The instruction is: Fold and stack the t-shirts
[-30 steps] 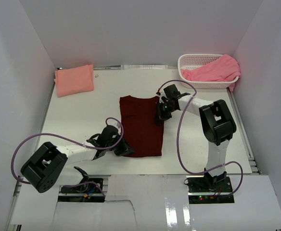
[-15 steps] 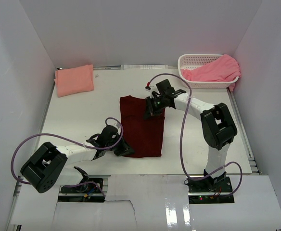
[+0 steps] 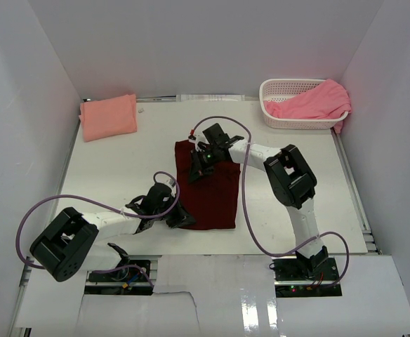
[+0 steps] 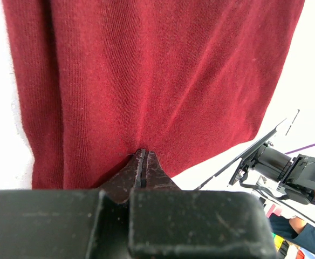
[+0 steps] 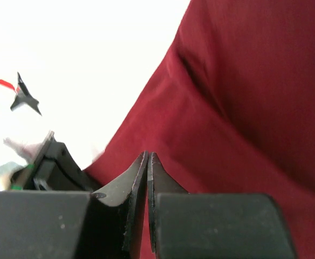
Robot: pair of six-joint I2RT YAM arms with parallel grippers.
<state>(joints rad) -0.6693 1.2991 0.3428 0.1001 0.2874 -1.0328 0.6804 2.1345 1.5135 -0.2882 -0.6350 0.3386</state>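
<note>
Nearest me, my left gripper [image 4: 142, 156] has its jaws pinched on the near hem of the maroon shirt [image 3: 215, 196], which lies mid-surface [image 3: 121, 168]. Farther in, my right gripper [image 3: 199, 167] has its jaws pressed together, apparently empty, raised over the cloth. To fold cleanly I'd anchor the near corner, carry the edge evenly across and lay it flat. Beyond, the salmon shirt [image 3: 108, 117] sits folded far left; the pink shirt [image 3: 310, 102] lies in the basket [image 3: 279, 86].
</note>
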